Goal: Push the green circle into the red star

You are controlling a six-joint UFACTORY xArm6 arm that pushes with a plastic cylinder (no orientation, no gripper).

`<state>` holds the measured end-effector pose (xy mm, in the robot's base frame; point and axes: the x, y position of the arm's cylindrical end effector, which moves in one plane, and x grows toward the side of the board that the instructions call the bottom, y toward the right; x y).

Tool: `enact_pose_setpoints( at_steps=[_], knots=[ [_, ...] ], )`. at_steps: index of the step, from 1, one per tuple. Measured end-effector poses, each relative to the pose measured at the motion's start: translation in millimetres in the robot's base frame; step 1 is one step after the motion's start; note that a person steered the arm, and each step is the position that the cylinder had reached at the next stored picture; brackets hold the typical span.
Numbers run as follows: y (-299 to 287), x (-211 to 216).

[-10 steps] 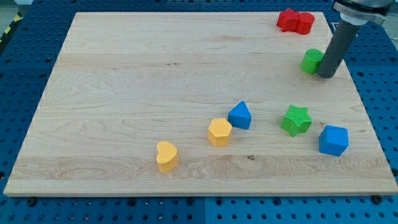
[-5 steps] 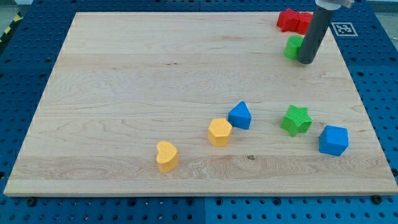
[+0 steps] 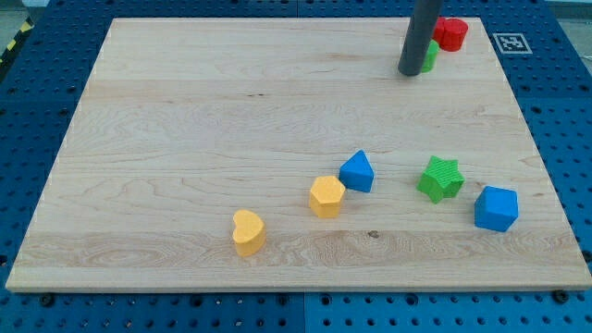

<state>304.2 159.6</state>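
The green circle point(image 3: 431, 55) lay near the view's top right of the worktop point(image 3: 231, 120), mostly hidden behind the dark rod, so that only a thin green edge showed on the rod's right side; its shape could not really be made out from that sliver. My tip point(image 3: 409, 72) stood at the rod's lower end, pressed against the circle's left and lower side, toward the view's bottom-left of it; there was no gripper on this arm, so nothing to report as open or closed. Just above and to the right of the circle sat a red block point(image 3: 451, 33) (the star shape was not clear, since the rod covered its left part); green and red appeared to touch, or nearly so.

Well apart from these, toward the view's bottom right, lay a green star point(image 3: 440, 178), with a blue cube-like block point(image 3: 496, 208) just beside it at its lower right; further left sat a blue wedge-like block point(image 3: 357, 171), a yellow hexagon-like block point(image 3: 326, 196) touching or nearly touching its lower left, and a yellow heart point(image 3: 248, 231) lower and further left.
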Motion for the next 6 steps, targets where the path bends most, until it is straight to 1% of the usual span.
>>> enact_pose_setpoints(
  at_steps=[1,2,3,4,5,6],
  knots=[
    [8,-20],
    [10,-18],
    [24,20],
    [57,70],
    [92,139],
    [109,211]
  ],
)
